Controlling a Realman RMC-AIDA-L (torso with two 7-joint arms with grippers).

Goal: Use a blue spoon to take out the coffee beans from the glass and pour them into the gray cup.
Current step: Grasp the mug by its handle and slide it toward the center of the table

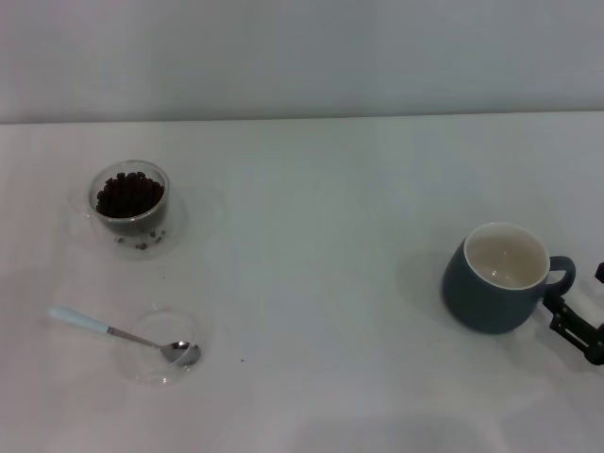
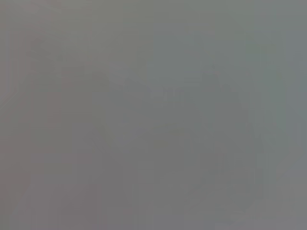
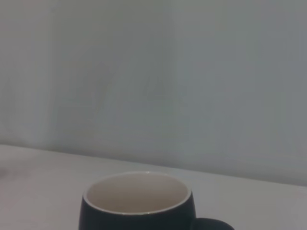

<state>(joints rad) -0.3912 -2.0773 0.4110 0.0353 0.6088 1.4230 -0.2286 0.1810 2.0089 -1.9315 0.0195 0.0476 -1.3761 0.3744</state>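
The right gripper (image 1: 578,326) shows only in part at the right edge of the head view, low over the white table (image 1: 321,283), its dark fingers just beside the loop handle of the gray cup (image 1: 500,278); those fingers are parted, and nothing is seen held in them. The gray cup stands upright on the right side of the table, handle turned toward the gripper, its cream-white inside bare. The right wrist view shows the same cup (image 3: 139,203) close by, rim up, against a plain wall. The left gripper appears in no view; the left wrist view gives only a flat gray field. Well apart from the right gripper, on the left side of the table, the blue spoon (image 1: 123,333) lies with its silver bowl resting in a shallow clear glass dish (image 1: 160,347) and its pale handle pointing out over the dish rim to the left. Farther back on the left stands the glass (image 1: 130,201), upright, holding the coffee beans (image 1: 129,194) heaped near its rim.
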